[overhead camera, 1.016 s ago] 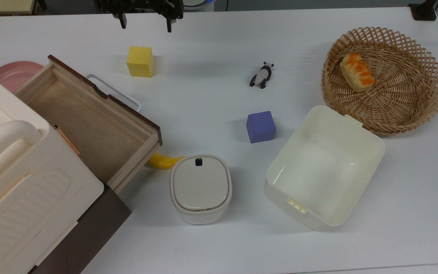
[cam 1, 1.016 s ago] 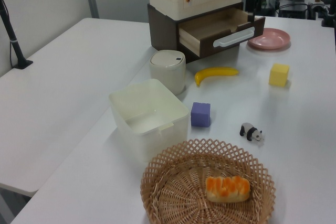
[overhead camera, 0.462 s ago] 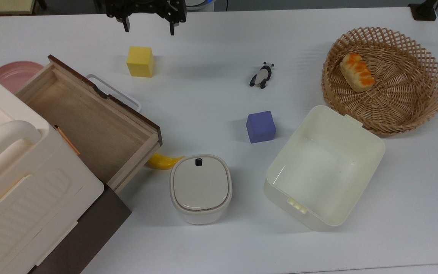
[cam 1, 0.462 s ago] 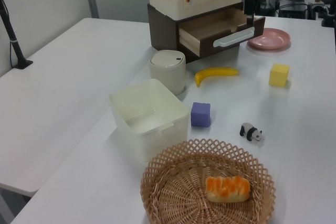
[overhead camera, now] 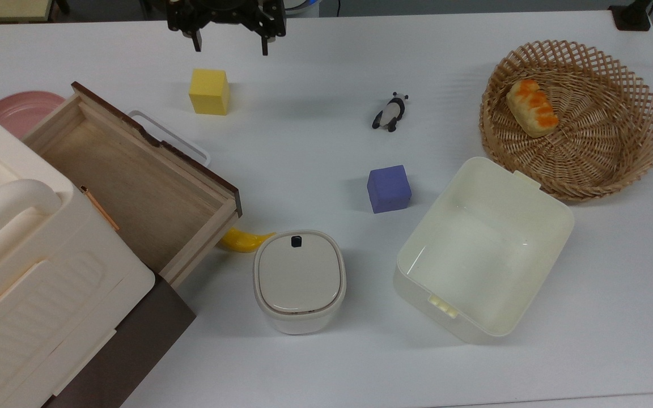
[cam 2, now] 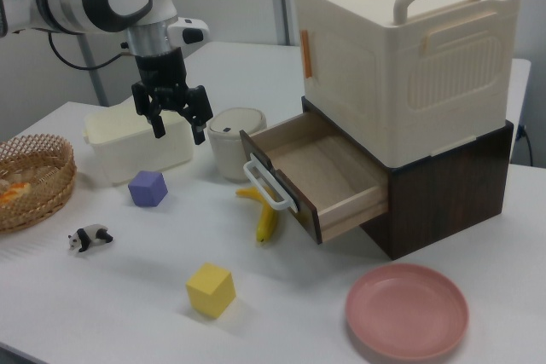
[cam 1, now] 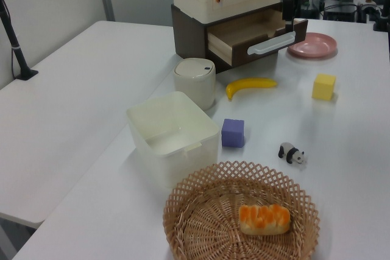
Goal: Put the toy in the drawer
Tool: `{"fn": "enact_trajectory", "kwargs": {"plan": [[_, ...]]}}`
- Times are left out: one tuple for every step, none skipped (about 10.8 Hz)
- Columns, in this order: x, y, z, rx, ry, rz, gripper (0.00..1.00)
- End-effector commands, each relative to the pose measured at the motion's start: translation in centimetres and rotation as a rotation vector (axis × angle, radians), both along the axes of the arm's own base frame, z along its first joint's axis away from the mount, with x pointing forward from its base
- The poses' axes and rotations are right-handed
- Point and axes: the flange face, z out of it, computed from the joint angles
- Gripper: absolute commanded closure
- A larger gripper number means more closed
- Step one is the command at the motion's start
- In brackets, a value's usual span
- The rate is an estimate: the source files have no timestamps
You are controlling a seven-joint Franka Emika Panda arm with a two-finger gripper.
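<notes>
The toy, a tiny black-and-white panda [overhead camera: 390, 112], stands on its legs on the white table, also seen as the panda [cam 1: 292, 153] and the panda [cam 2: 90, 237]. The light-wood drawer [overhead camera: 190, 160] stands pulled out with nothing in it, its white handle [overhead camera: 170, 139] facing the table; the drawer [cam 2: 320, 172] sits under a cream box. My gripper [overhead camera: 230, 45] hangs open in the air near the table's far edge, above and behind the yellow cube [overhead camera: 209, 91], well to the top view's left of the panda. In the right view the gripper [cam 2: 179, 130] holds nothing.
A purple cube [overhead camera: 389, 188], a banana [overhead camera: 244, 239], a lidded cream container [overhead camera: 299, 280] and a cream bin [overhead camera: 553, 266] stand near the drawer. A wicker basket [overhead camera: 632, 164] with bread [overhead camera: 532, 107] is at the top view's right. A pink plate [cam 2: 407, 310] lies beside the drawer.
My gripper has moved toward the top view's right and a little nearer the table's middle, still open. Nothing on the table has shifted.
</notes>
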Motion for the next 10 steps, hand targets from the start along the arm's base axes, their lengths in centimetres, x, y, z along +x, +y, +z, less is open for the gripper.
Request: {"fn": "enact_trajectory", "kwargs": {"plan": [[-0.35, 0.64, 0.0, 0.015, 0.02, -0.006, 0.0], [-0.35, 0.64, 0.0, 0.015, 0.02, -0.006, 0.0], [-0.35, 0.64, 0.0, 0.015, 0.02, -0.006, 0.0], [-0.35, 0.65, 0.0, 0.017, 0.02, -0.007, 0.0], [-0.35, 0.65, 0.0, 0.017, 0.02, -0.007, 0.0], [-0.35, 0.74, 0.0, 0.017, 0.02, -0.005, 0.0], [-0.36, 0.74, -0.01, 0.017, 0.021, -0.005, 0.0], [-0.42, 0.74, 0.06, 0.017, 0.021, -0.007, 0.0], [-0.38, 0.74, -0.02, 0.017, 0.023, -0.007, 0.0], [-0.48, 0.82, -0.1, 0.016, 0.032, -0.006, 0.0]]}}
